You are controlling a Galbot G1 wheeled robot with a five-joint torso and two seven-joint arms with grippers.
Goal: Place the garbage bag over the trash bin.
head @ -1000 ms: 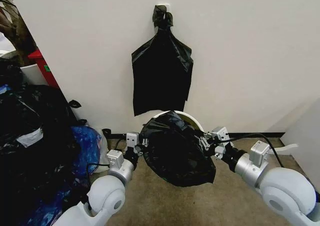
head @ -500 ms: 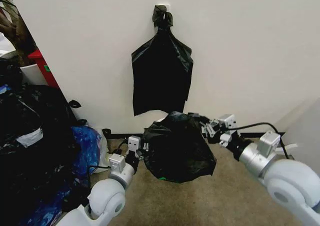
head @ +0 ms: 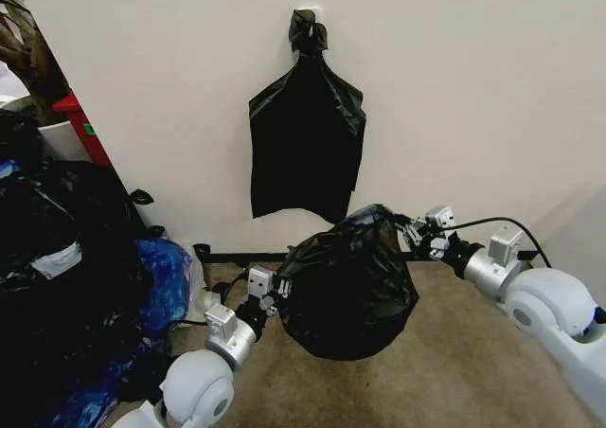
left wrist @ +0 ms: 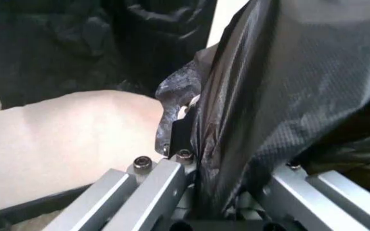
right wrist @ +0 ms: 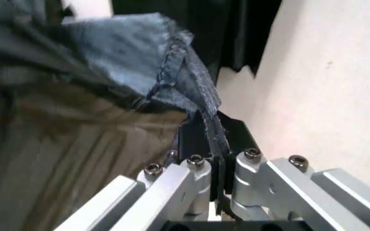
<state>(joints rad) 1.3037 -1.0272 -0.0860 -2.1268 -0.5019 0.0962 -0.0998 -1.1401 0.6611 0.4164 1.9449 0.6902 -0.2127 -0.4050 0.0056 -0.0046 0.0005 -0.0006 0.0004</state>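
Both grippers are clamped on the garbage bag, which hangs stretched between them above the carpet, near the wall: the left gripper low on 1 edge, the right gripper higher on the other. The right wrist view shows its fingers pinching a thin fold of film, and the left wrist view shows film wedged between the left fingers. Open floor lies to the right, while a heap of black bags crowds the left.

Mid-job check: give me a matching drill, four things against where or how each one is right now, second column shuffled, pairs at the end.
Things:
1. garbage bag
2. left tool
3. right tool
4. flat black bag

States:
A. hangs on the wall by a knotted top
B. shut on the higher edge of the film
C. stretched between both arms
D. shut on the lower edge of the film

Pairs: 1-C, 2-D, 3-B, 4-A
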